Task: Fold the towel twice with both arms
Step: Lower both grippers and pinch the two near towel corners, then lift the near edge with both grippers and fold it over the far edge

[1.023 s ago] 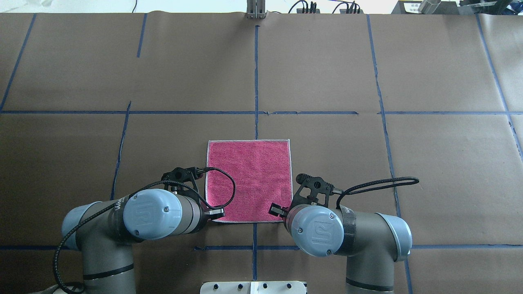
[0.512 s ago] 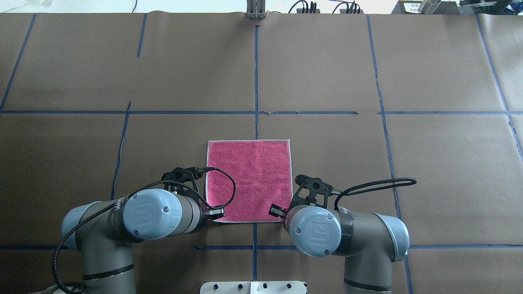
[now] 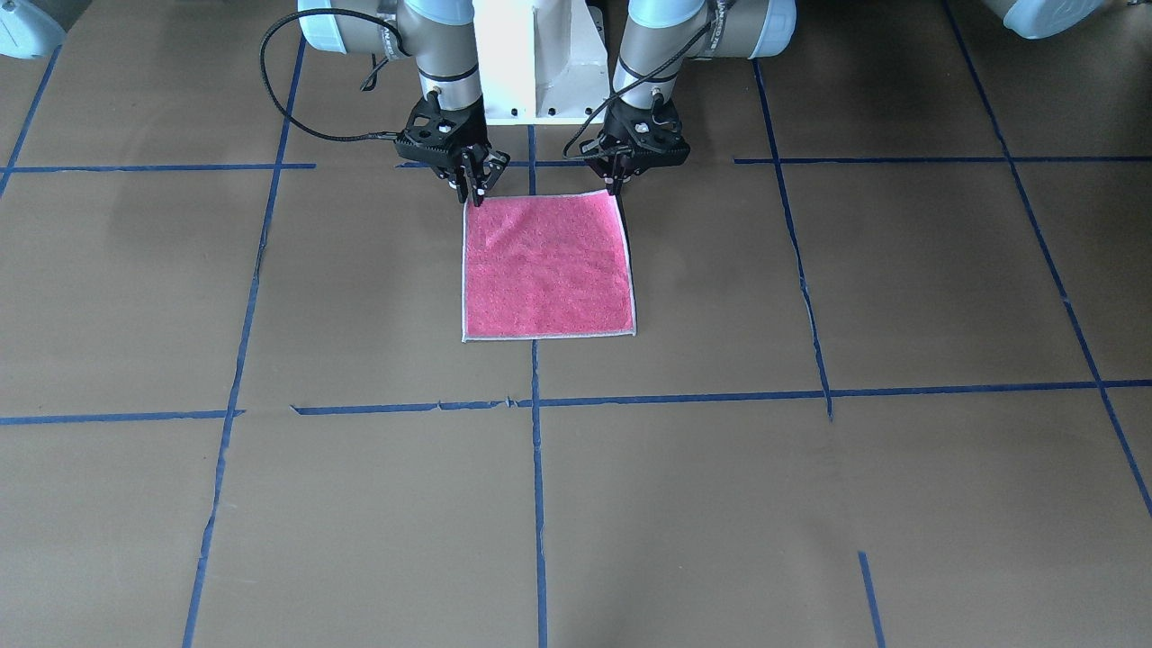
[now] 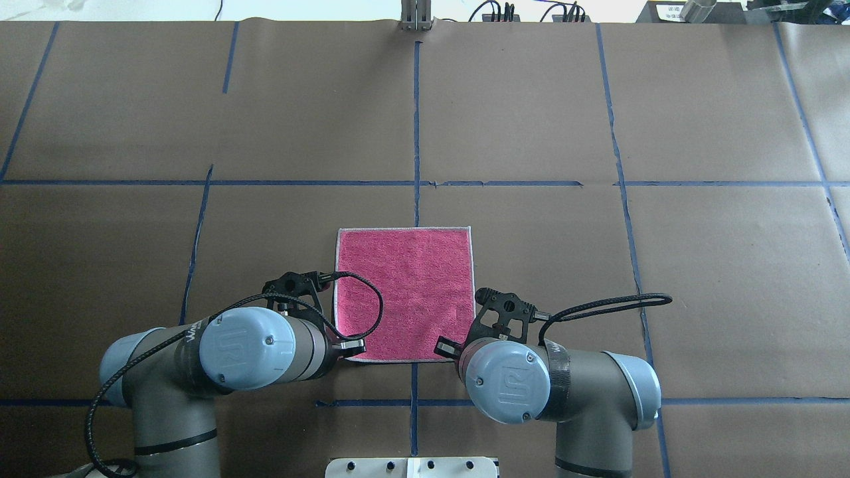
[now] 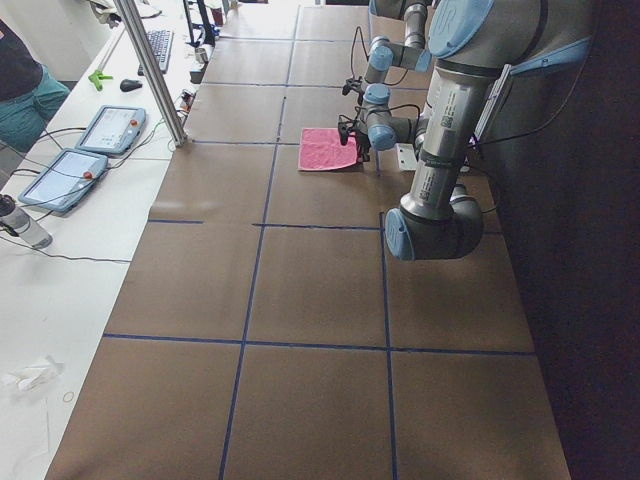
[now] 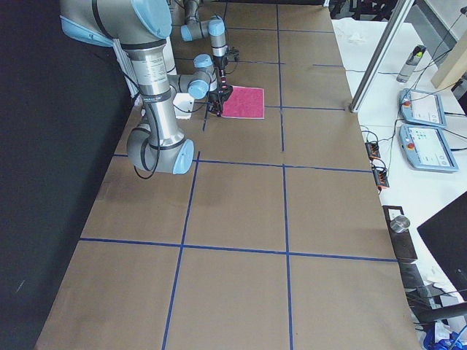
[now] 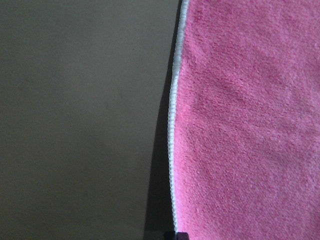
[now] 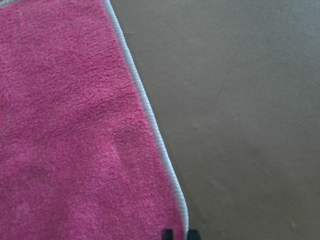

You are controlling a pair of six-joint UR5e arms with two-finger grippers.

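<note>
The towel (image 3: 547, 265) lies flat and unfolded, pink face up, on the brown table just in front of the robot's base; it also shows in the overhead view (image 4: 405, 292). My left gripper (image 3: 615, 186) is at the towel's near corner on its own side. In the left wrist view its tips (image 7: 176, 235) are together on the stitched edge, which is slightly raised over a shadow. My right gripper (image 3: 474, 187) is at the other near corner. In the right wrist view its tips (image 8: 180, 234) stand narrowly apart, astride the flat corner.
The white pedestal (image 3: 537, 63) stands right behind the towel, between the arms. Blue tape lines (image 4: 416, 133) mark the brown paper. A metal post (image 5: 150, 70) and two tablets (image 5: 105, 128) are along the far table side.
My right arm's wrist has shifted a little towards the robot and the towel's near corner. The left arm and the towel have not moved.
</note>
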